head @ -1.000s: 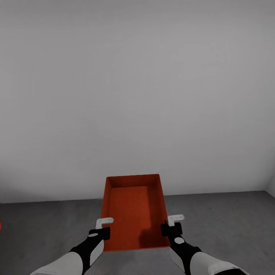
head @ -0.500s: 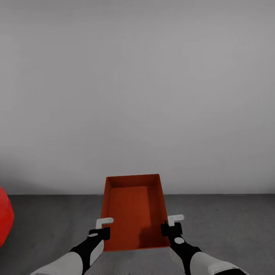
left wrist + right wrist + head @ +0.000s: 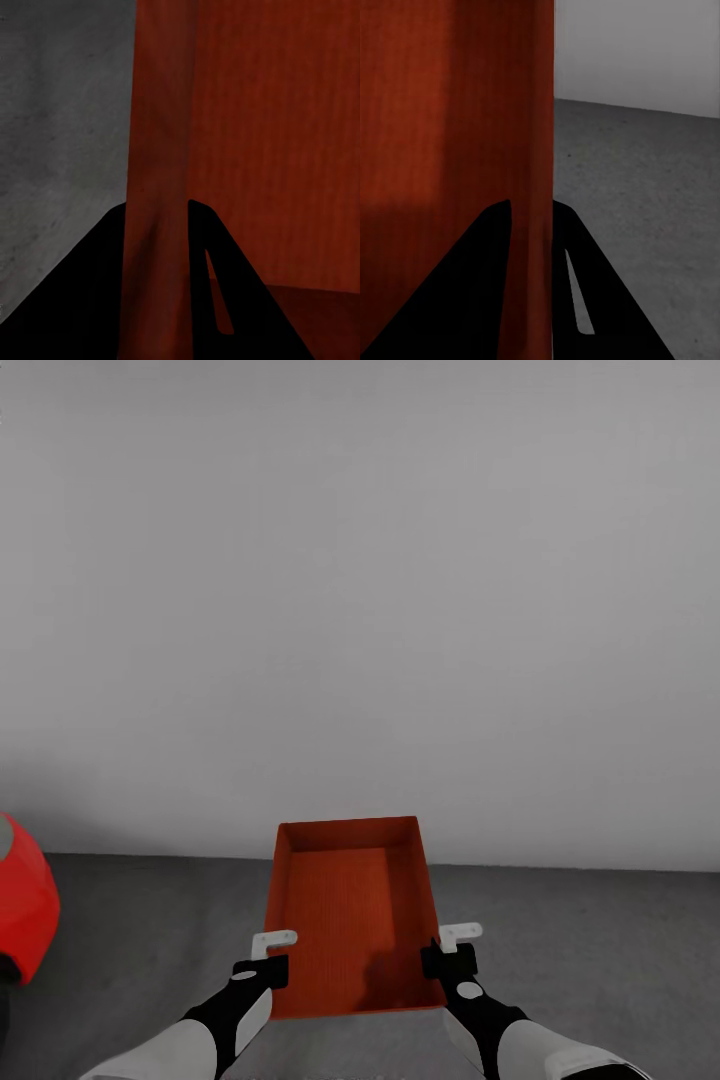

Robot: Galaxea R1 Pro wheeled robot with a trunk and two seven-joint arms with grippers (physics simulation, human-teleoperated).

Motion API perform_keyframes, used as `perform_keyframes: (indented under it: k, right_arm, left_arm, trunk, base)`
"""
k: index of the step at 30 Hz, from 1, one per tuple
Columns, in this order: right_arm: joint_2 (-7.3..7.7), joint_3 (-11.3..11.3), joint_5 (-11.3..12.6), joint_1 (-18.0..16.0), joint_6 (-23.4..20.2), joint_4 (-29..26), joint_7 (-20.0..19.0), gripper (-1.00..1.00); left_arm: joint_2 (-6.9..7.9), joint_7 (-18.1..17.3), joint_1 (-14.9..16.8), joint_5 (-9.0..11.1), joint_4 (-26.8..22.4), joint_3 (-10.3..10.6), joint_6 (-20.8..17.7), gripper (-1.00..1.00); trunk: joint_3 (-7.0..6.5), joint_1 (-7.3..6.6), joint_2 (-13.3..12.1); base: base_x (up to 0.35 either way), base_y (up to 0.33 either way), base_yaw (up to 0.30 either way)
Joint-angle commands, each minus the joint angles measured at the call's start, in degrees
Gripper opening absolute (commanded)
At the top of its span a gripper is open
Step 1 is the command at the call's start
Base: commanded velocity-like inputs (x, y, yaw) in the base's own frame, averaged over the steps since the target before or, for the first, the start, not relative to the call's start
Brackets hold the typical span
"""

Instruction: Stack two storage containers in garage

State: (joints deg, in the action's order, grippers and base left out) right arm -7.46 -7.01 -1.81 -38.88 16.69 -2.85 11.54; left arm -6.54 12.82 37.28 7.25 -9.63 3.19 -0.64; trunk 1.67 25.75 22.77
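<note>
An orange-red open-top storage container [image 3: 350, 920] hangs in front of me above the dark grey concrete floor [image 3: 600, 950] of the garage. My left gripper [image 3: 270, 952] is shut on the container's left wall, and the wrist view shows that wall [image 3: 159, 187] pinched between the two black fingers. My right gripper [image 3: 450, 948] is shut on the right wall [image 3: 534, 187] in the same way. The bin is empty inside.
A plain white-grey wall [image 3: 360, 610] stands close ahead and meets the floor just beyond the bin. The rounded red body of a car [image 3: 22, 908] juts in at the left edge. Open concrete lies to the right.
The whole view has swung left: the red car has come further into the left edge and the wall-floor line has shifted. Both grippers and the bin keep their place relative to me.
</note>
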Motion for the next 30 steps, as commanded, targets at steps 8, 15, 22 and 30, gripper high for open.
perform_keyframes:
  k: [8,15,22,30]
  right_arm:
    - [0.25,3.23,0.76,-0.05,0.18,0.18,0.41,-1.00]
    - [0.29,3.23,0.76,-0.05,0.18,0.16,0.41,-1.00]
    - [0.31,3.23,0.76,-0.05,0.18,0.18,0.41,-1.00]
    - [0.34,3.23,0.76,-0.05,0.18,0.15,0.41,-1.00]
  left_arm:
    - [0.39,0.60,0.07,-0.57,-0.29,-1.70,0.11,-1.00]
    - [0.39,0.61,0.07,-0.57,-0.30,-1.67,0.11,-1.00]
    - [0.39,0.63,0.07,-0.57,-0.30,-1.69,0.11,-1.00]
    - [0.39,0.61,0.07,-0.57,-0.30,-1.70,0.11,-1.00]
  trunk:
    - [0.86,0.03,0.15]
    - [1.49,0.03,0.15]
    - [2.12,0.03,0.15]
    - [2.84,0.03,0.15]
  base:
    - [0.000,0.000,0.084]
    - [0.000,0.000,0.082]
    - [0.000,0.000,0.068]
    - [0.000,0.000,0.064]
